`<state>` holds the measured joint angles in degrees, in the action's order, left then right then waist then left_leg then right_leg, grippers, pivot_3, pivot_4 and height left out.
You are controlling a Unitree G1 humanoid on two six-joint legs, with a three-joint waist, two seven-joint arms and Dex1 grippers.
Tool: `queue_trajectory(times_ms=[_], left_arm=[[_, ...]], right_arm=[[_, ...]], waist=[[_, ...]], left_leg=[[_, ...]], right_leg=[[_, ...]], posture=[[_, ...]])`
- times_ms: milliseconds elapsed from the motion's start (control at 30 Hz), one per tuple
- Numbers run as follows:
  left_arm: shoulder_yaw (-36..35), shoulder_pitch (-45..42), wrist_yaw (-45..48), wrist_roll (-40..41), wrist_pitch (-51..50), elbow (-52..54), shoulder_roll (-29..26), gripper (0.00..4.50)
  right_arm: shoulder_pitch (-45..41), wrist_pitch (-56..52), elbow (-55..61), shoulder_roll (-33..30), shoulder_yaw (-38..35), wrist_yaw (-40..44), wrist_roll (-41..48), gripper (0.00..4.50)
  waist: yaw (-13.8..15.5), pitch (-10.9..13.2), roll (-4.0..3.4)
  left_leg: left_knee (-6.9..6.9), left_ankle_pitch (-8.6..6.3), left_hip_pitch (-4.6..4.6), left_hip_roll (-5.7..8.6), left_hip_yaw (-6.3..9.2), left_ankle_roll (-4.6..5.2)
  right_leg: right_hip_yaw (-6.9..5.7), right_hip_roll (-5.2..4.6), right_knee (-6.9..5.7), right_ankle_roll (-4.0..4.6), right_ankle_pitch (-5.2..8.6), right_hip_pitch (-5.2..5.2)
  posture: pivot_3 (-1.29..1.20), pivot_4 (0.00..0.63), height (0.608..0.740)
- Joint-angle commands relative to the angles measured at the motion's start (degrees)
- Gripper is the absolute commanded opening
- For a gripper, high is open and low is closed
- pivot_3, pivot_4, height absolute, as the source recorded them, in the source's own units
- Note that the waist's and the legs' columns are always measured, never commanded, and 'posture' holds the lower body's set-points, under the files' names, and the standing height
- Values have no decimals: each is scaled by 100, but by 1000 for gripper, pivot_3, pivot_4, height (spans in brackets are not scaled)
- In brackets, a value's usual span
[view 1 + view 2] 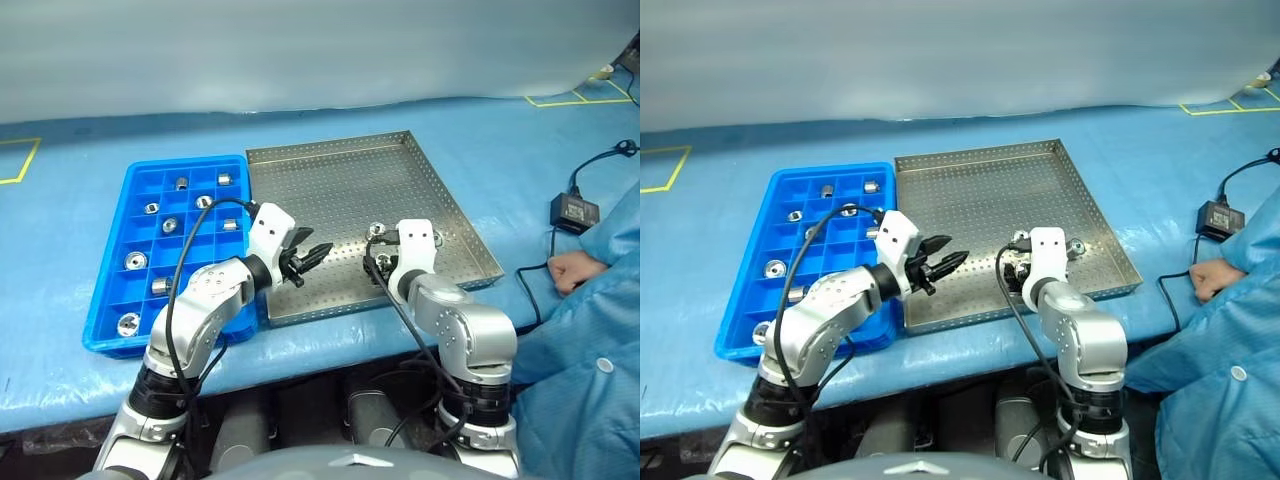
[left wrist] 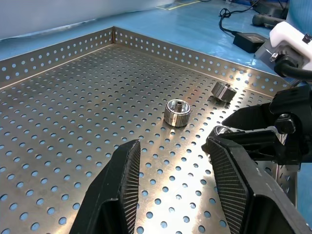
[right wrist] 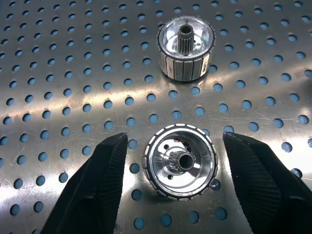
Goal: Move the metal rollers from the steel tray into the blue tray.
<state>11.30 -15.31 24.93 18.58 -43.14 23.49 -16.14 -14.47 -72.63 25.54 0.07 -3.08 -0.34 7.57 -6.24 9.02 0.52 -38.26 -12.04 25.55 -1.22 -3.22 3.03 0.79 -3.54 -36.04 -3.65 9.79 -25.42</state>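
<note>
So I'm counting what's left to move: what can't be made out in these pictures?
- Rollers on the steel tray: in the eye views the right gripper partly covers the roller between its fingers.
- Blue tray: the left arm hides its near right compartments.
- Person: cut off by the eye views' right edge.
- Left gripper: nothing shows between its fingers.

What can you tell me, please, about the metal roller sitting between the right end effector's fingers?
The roller is a small, shiny silver metal cylinder with a ribbed outer band, a hollow dished face pierced by small holes, and a toothed central hub. It stands on end on the steel tray, open face up. The right end effector straddles it with its black ribbed fingers open, a gap showing on each side, so nothing grips it yet. A second roller stands apart from it on the tray.
</note>
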Motion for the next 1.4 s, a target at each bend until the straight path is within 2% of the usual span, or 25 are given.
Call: queue_trajectory(times_ms=[33, 67, 100, 167, 367, 500, 633, 733, 933, 1067, 1167, 1400], left_arm=[[-110, -19, -27, -2, 52, 176, -51, 2384], [-117, -13, -28, -2, 52, 181, -63, 2384], [-124, -14, -30, -2, 51, 177, -70, 2384], [-139, -12, -23, 2, 60, 167, -82, 2384], [-259, -24, 0, 136, -120, 192, -118, 2384], [-568, 62, -40, 202, -430, 445, -382, 2384], [-824, 195, -122, 227, -659, 810, -605, 2384], [-1121, 490, -359, 175, -881, 1187, -775, 2384], [-1758, 1328, -955, 142, -1212, 1948, -701, 2384], [-1874, 1859, -1202, 135, -1329, 2335, -616, 2384], [-1957, 2153, -1327, 171, -1372, 2577, -559, 2384], [-1953, 2453, -1480, 206, -1302, 2809, -382, 2384]], right_arm=[[-23, 110, 69, 24, 4, 17, 32, 2469], [-9, 117, 92, 27, 15, 42, 50, 2469], [-3, 125, 107, 18, 30, 68, 62, 1958], [7, 145, 128, -9, 73, 97, 54, 1693], [-71, 136, 525, -77, 266, 387, 251, 1693], [-216, 541, 959, -174, 613, 932, 623, 1693], [-454, 842, 797, -362, 846, 1381, 885, 1693], [-782, 974, 401, -440, 953, 1693, 1068, 1693], [-1709, 1750, -1173, -350, 1568, 2354, 1033, 1693], [-2058, 2348, -1991, -47, 1980, 2635, 932, 1693], [-2208, 2523, -2530, 236, 1891, 2803, 1085, 1693], [-2509, 2895, -3285, 334, 2017, 3144, 967, 1693]], waist=[[7, 0, 0], [7, 0, 0], [6, 0, 0], [5, 0, 0], [0, 0, 0], [-31, 2, -2], [-10, 2, -2], [64, 2, -2], [298, 3, 0], [563, 4, 1], [789, 5, 2], [1126, 5, 2]], left_leg=[[1, 0, 0, 0, 0, 0], [1, 0, 0, 0, 0, 0], [2, 0, 0, 0, 0, 0], [3, 0, 0, 0, 0, 0], [3, 0, 0, 1, -1, 0], [5, 0, 0, -2, 0, 0], [6, 0, 0, -1, 1, 0], [7, 0, 0, 0, 1, 0], [10, 3, -4, -4, 3, -4], [20, 4, -4, -3, 2, -6], [27, 4, -2, -1, 5, -7], [27, -12, -5, -3, 21, -46]], right_leg=[[0, 0, 0, 0, 0, 0], [0, 0, 0, 0, 0, -1], [0, 0, 0, 1, 0, -1], [0, 0, 0, 0, 0, -2], [0, -2, 1, 0, 0, -2], [0, 0, 1, -1, 1, -5], [-1, 0, 1, -2, 1, -5], [0, -2, 3, 0, 0, -3], [-5, 4, 1, 1, 0, -4], [-5, 3, 6, 15, -8, -4], [-7, 3, 10, 30, -13, -5], [-32, 2, 22, 25, -8, -15]], posture=[[-148, 150, 740], [-149, 150, 740], [-149, 150, 740], [-152, 150, 740], [-151, 150, 740], [-131, 150, 740], [-84, 150, 740], [-15, 150, 740], [133, 150, 740], [210, 150, 740], [269, 150, 740], [316, 150, 740]])
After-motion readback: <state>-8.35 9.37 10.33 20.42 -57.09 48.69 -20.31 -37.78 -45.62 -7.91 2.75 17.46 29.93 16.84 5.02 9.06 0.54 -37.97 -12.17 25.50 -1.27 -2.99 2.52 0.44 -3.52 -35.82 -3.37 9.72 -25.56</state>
